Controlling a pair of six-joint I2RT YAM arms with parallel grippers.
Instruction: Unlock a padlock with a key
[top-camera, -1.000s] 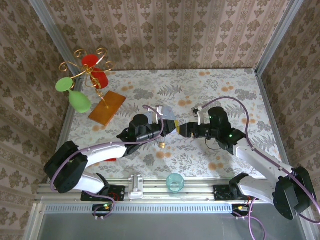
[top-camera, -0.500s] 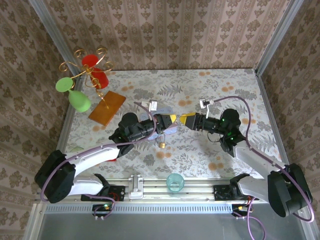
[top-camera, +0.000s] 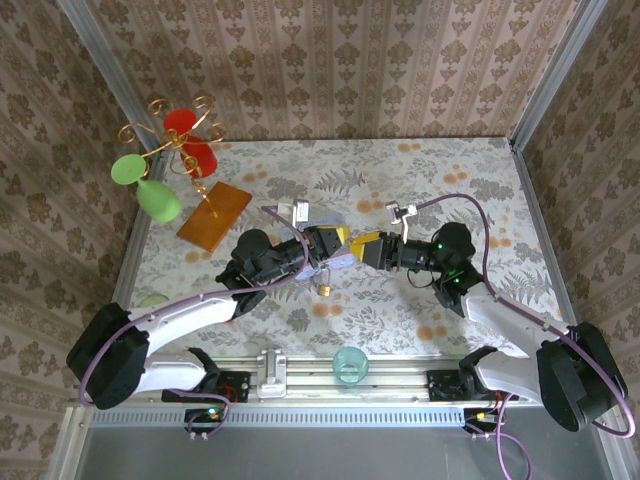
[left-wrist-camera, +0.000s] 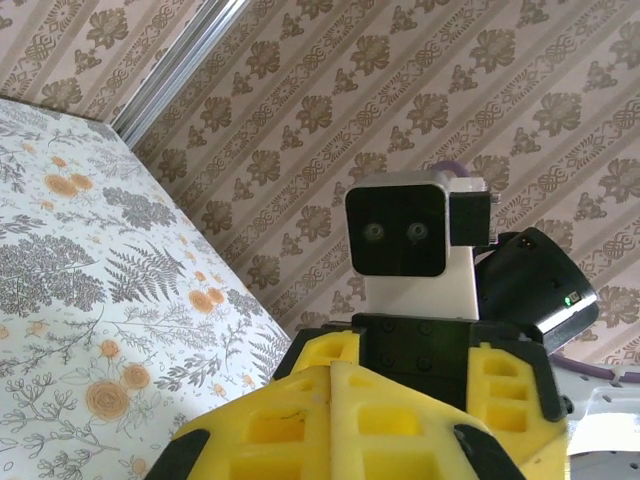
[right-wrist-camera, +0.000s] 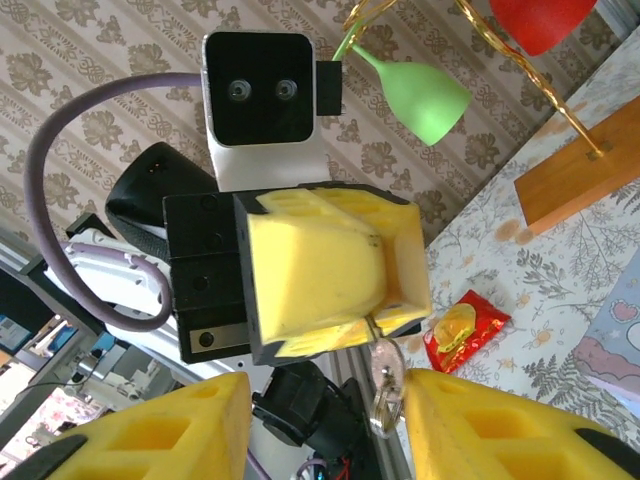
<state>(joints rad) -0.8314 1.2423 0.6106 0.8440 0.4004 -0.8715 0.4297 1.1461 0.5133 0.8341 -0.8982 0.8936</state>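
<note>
Presently, item one: padlock. The brass body sits at lower centre of the overhead picture, on the table with its thin silvery shackle. It is in the same spot as half a second ago. From the right wrist the silvery keys dangle at bottom centre, off the lower edge of the left gripper.

Item two: left gripper. Its fingers are pressed flat together, with the seam closed in its own wrist view. By my reckoning it is clenched on the keys. Its position has barely altered in the last half second.

Item three: right gripper. It lies immediately right of the left one at picture centre, tips facing it and nearly touching. The fingers are partly open with nothing between them. It has crept leftward since half a second ago, and both wrists have re-posed since a second ago.

Item four: tin, pale blue, lies on the table under the meeting point. A red-and-yellow packet lies apart from it, right of centre in the right wrist view.

Reading: the keys are lifted and presented, and the empty claw is closing in, likely to take hold of them. The unlocking itself is not yet begun.
</note>
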